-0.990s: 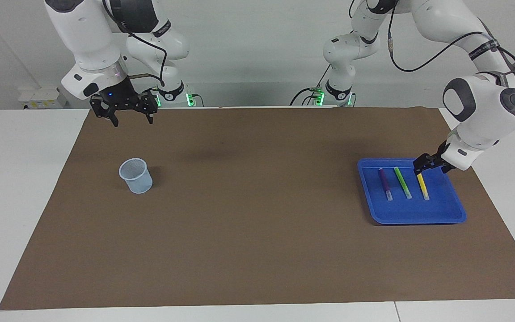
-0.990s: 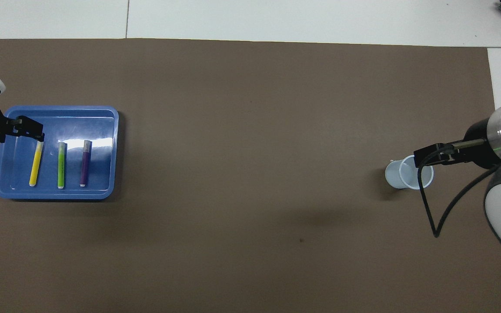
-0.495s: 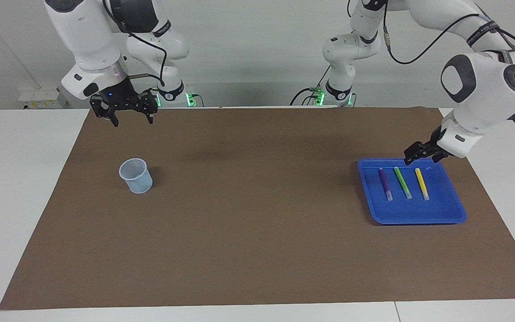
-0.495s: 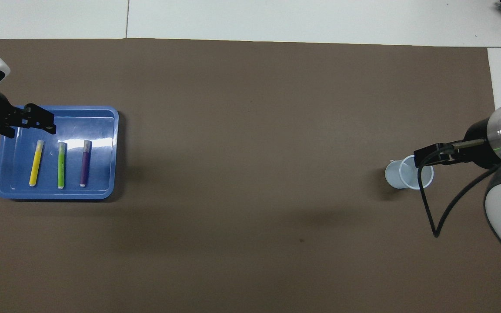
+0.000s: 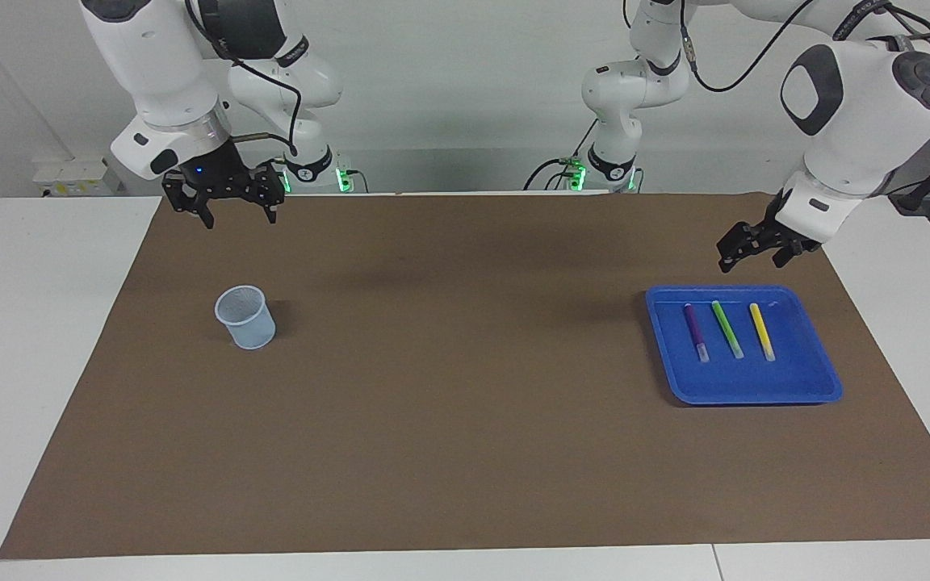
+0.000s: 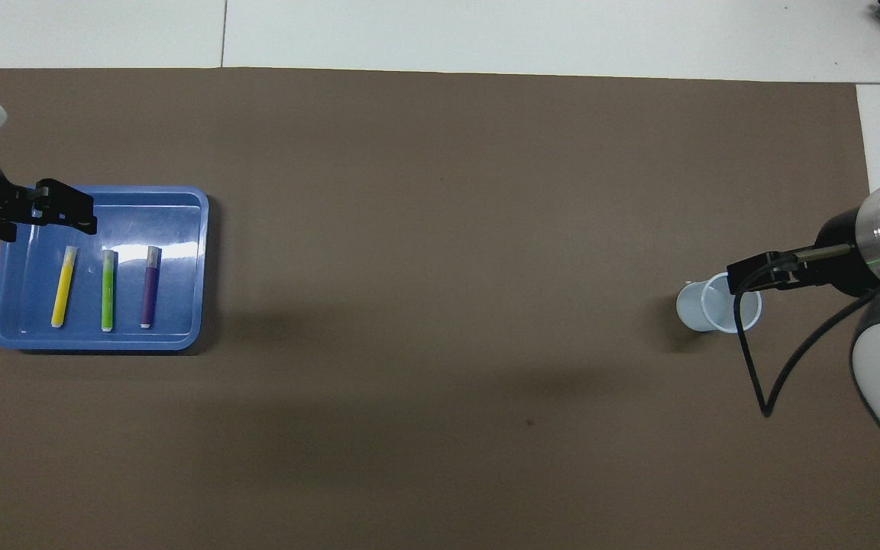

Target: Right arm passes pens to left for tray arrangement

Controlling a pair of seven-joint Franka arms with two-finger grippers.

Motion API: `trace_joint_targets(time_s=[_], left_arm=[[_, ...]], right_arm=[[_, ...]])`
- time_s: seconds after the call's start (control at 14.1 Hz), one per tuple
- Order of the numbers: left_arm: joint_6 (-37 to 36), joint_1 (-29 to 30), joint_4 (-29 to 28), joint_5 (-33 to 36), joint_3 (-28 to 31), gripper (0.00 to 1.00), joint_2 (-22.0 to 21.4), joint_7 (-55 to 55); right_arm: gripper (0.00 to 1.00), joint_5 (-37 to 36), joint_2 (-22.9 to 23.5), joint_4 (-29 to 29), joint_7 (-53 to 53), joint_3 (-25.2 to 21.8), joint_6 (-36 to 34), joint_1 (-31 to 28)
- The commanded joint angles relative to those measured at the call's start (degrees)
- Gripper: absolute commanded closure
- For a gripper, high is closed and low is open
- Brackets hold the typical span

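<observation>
The blue tray (image 5: 756,397) (image 6: 202,267) lies on the brown mat toward the left arm's end of the table. Three pens lie side by side in it: purple (image 5: 695,331) (image 6: 149,289), green (image 5: 727,328) (image 6: 108,290) and yellow (image 5: 762,331) (image 6: 63,287). My left gripper (image 5: 751,258) (image 6: 73,212) hangs open and empty in the air over the tray, clear of the pens. My right gripper (image 5: 240,218) (image 6: 753,273) waits open and empty, raised high over the pale-blue cup.
A small translucent pale-blue cup (image 5: 247,317) (image 6: 717,306) stands upright on the mat toward the right arm's end. The brown mat (image 5: 449,363) covers most of the white table. The right arm's black cable (image 6: 753,367) loops down over the mat.
My left gripper has risen from the yellow pen's end and drawn back, leaving that pen lying in the tray. The right arm and the cup have not moved.
</observation>
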Motion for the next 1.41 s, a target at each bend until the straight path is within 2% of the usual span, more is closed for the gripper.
trace_joint_targets(time_s=[0.0,0.42,0.78,1.13,1.34], left_arm=[[-2.6,-1.6,-0.1,-0.6,1.1,0.00,-2.4,-0.4],[-10.5,-3.3,-0.1,-0.5,1.3,0.00,-6.1,-0.3],[-13.9,-4.1,-0.6,-0.3,1.7,0.00,-8.2,-0.4],[-11.4,-3.8,-3.4,-0.5,1.7,0.00,-9.6,-0.6],[-6.6,-3.4,-9.1,-0.6,1.8,0.00,-12.0,-0.7]], right_arm=[[0.00,0.9,-0.2,0.0,-0.2,0.0,0.4,-0.5],[0.00,0.9,-0.2,0.0,-0.2,0.0,0.4,-0.5],[0.00,0.9,-0.2,0.0,-0.2,0.0,0.4,-0.5],[0.00,0.9,-0.2,0.0,-0.2,0.0,0.4,-0.5],[0.00,1.0,-0.2,0.0,-0.2,0.0,0.4,-0.5]])
